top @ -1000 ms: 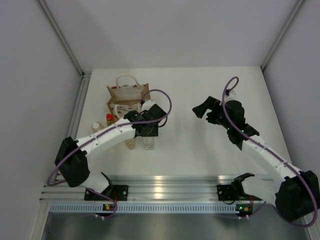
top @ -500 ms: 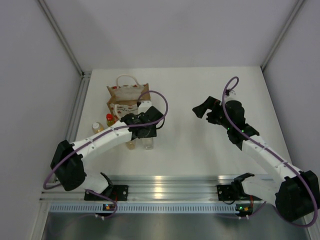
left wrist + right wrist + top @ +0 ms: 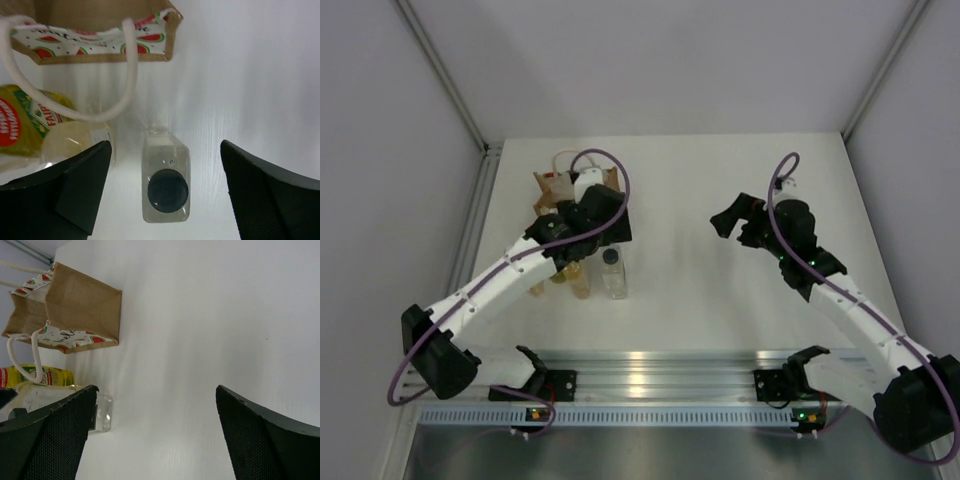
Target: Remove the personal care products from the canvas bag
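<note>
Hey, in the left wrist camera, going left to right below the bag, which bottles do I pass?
yellow-green bottle → white-capped bottle → clear bottle with dark cap

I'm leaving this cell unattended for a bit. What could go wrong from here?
1. The white rope handle droops from the canvas bag across the yellow-green bottle and a white-capped bottle. The open left gripper, close above, might snag it and drag the bag.
2. The clear bottle stands right under that gripper, close to the others, so a low sweep could topple it.
The right gripper hovers open, away from all this.
</note>
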